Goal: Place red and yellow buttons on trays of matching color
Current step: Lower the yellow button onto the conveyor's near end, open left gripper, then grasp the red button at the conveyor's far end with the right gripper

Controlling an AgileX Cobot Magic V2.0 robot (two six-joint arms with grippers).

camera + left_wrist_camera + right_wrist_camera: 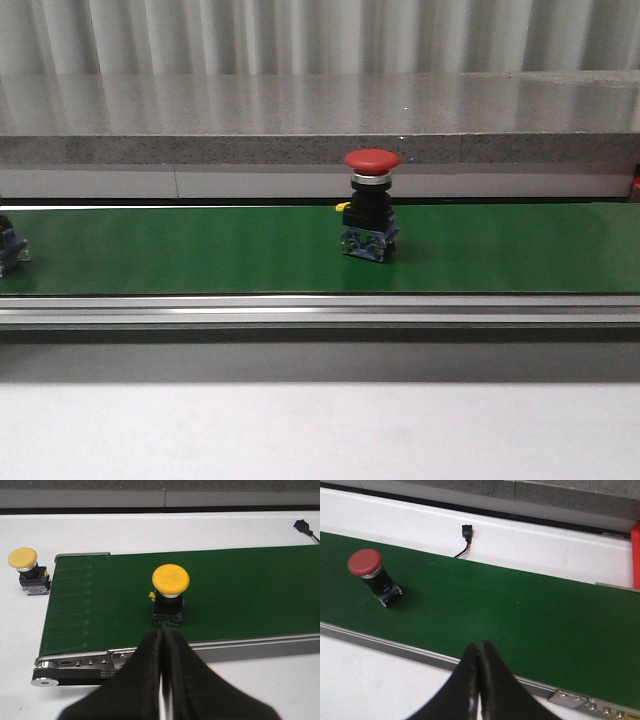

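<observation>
upright red button (371, 205) mid-belt; two upright yellow buttons (170, 594), one (28, 570) off-belt

Matt green belt (200, 250) on a brushed metal frame (300, 310); glossy red plastic button (372, 160).

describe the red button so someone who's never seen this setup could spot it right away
Find the long green conveyor belt crossing the table. Near its middle in the front view stands the red button, upright on a black body. It's the only red-capped one; the others have yellow caps.

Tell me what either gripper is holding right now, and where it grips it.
Nothing. The left gripper and right gripper are both shut and empty.
</observation>
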